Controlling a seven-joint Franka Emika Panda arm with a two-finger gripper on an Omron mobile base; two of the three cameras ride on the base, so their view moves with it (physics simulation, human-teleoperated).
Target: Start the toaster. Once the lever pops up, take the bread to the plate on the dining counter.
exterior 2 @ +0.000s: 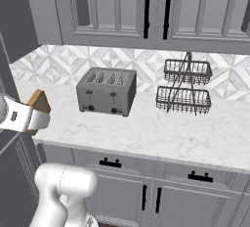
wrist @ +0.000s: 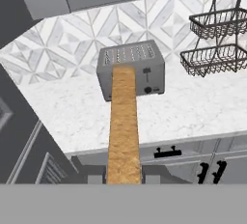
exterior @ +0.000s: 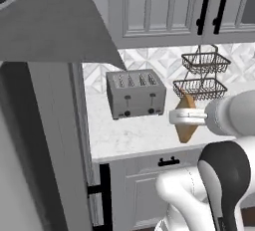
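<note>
1. The gripper point(exterior: 185, 117) is clamped on the bread point(exterior: 187, 120), lifted clear over the counter's front edge.
2. The slice sits edge-on between the fingers, its long axis running out from the palm toward the toaster point(exterior: 135, 93) beyond.
3. The toaster, well ahead of the gripper, looks empty.
4. Judged: the carry step is in hand; next calls for turning toward the dining counter's plate, keeping the clamp firm.
</note>
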